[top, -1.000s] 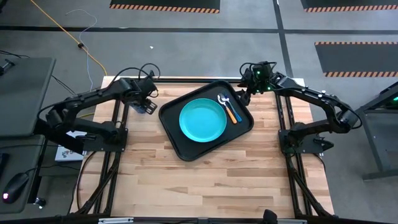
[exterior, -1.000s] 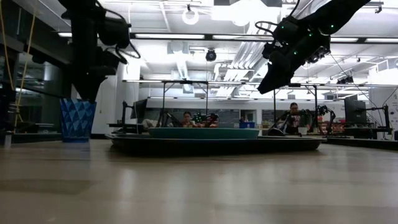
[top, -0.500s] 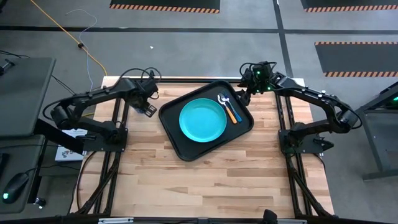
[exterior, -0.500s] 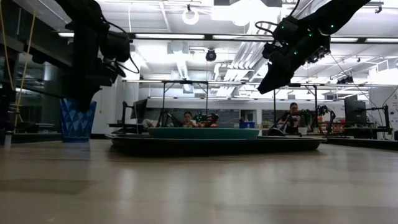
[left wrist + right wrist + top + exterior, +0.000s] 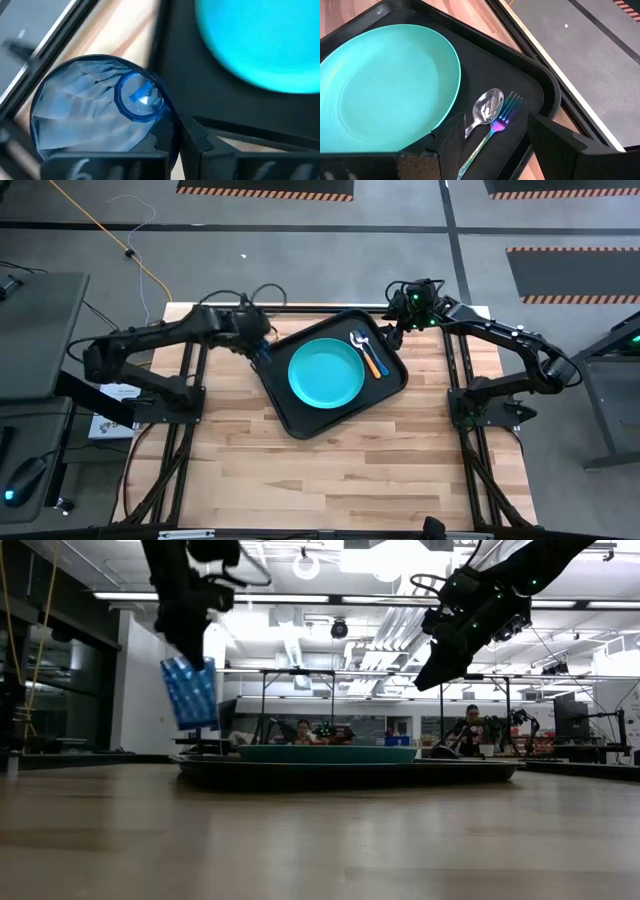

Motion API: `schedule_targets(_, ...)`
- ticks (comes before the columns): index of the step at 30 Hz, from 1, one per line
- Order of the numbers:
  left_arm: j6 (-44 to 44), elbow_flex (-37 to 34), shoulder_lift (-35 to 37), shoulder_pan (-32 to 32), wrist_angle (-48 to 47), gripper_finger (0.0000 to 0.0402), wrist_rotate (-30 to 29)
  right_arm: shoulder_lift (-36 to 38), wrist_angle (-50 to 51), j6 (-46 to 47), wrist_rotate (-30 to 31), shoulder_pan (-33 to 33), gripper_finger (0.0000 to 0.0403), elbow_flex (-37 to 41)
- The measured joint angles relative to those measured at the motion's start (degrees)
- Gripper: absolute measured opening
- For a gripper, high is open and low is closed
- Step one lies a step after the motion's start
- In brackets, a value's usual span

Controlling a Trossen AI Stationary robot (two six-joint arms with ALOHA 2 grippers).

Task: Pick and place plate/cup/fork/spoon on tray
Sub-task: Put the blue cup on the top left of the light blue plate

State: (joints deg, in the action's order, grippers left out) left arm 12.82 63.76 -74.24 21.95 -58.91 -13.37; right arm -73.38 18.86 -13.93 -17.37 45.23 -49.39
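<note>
The blue faceted cup (image 5: pixel 190 692) hangs in the air by the tray's left corner, with my left gripper (image 5: pixel 257 343) shut on it. The teal plate (image 5: pixel 326 373) lies in the middle of the black tray (image 5: pixel 290 416). Beside the plate, on the tray's far right part, lie the orange-handled spoon (image 5: pixel 371 363) and the blue-handled fork (image 5: pixel 381 363). My right gripper (image 5: pixel 495 145) stands open above them, over the tray's far right corner, touching nothing. My left gripper has the cup by its wall at the rim (image 5: pixel 169 131), one finger (image 5: pixel 161 145) inside the cup and one outside. The fingers come from above. The cup is lifted clear of the table and hangs tilted below the gripper (image 5: pixel 190 692).
The tray lies turned at an angle on the wooden table (image 5: pixel 330 470), toward its far side. Bare wood stretches along the near half. Black frame rails (image 5: pixel 190 390) run along the table's left and right sides. People sit in the room beyond the table.
My left gripper has shut on the cup, lifted it off the table and carried it toward the table's right edge, up to the tray's left corner. The cup stood upright on the wood and now hangs tilted in the air.
</note>
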Motion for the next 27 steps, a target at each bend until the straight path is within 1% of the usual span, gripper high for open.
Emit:
schedule_targets(4, 1.0, 0.1, -1.1, -6.3, 2.9, 0.0004, -0.7, 0.0, -0.2, 0.0, 0.0, 0.0, 0.0204, 0.0)
schedule_targets(9, 1.9, 0.0, -7.5, -10.7, 3.2, 0.0003, -3.3, 0.0, -0.3, 0.0, 0.2, 0.0, 0.0204, 0.0)
schedule_targets(12, 1.7, 0.0, -11.6, -11.8, 4.0, 0.0003, -2.8, 0.0, -0.3, 0.8, 0.2, 0.0, 0.0204, 0.0)
schedule_targets(16, 0.0, 0.0, -14.7, -12.7, 8.5, 0.0003, -0.2, 0.0, -0.3, 1.0, 0.2, 0.0, 0.0204, 0.0)
schedule_targets(21, -1.6, 0.0, -15.1, -13.6, 13.0, 0.0002, 1.0, 0.0, -0.3, 0.9, 0.1, 0.0, 0.0204, 0.0)
schedule_targets(27, -1.5, 0.0, -14.2, -13.2, 10.1, 0.0002, 1.2, 0.0, -0.3, 0.5, -0.1, 0.0, 0.0204, 0.0)
